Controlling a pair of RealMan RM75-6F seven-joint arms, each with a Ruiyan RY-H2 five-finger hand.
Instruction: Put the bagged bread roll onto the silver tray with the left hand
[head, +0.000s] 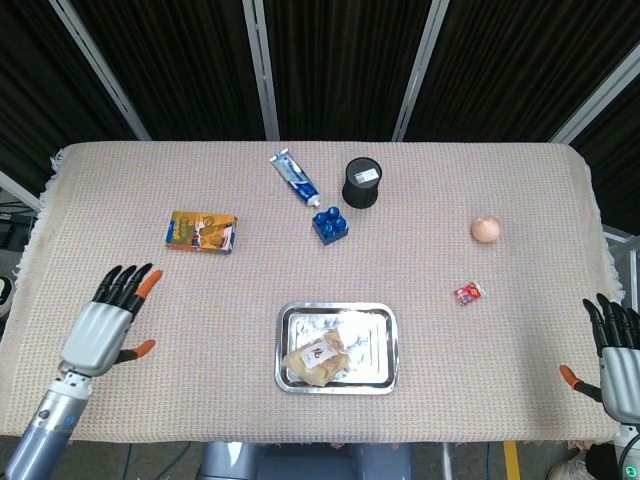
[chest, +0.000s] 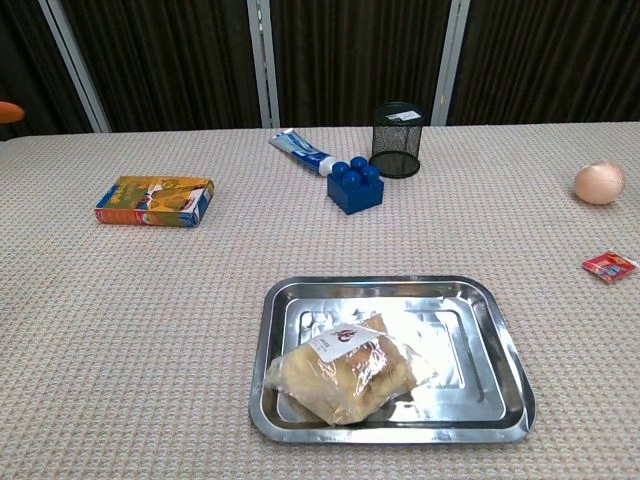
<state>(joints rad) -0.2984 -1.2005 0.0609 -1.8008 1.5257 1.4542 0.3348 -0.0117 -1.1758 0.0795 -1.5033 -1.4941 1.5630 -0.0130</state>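
Note:
The bagged bread roll (head: 315, 359) (chest: 343, 372) lies in the front left part of the silver tray (head: 372, 325) (chest: 480, 345), a white label on its top. My left hand (head: 103, 322) hovers far to the left of the tray near the table's front left, fingers spread and holding nothing. In the chest view only one orange fingertip (chest: 8, 111) of it shows at the left edge. At the front right corner my right hand (head: 616, 357) stands open, also holding nothing.
A colourful small box (head: 201, 231) (chest: 154, 200) lies at the left. A toothpaste tube (head: 294, 176) (chest: 303, 153), a blue brick (head: 331, 224) (chest: 354, 186) and a black mesh cup (head: 362, 182) (chest: 397, 139) stand behind the tray. An egg (head: 485, 229) (chest: 598, 184) and a red packet (head: 467, 293) (chest: 609, 265) lie to the right.

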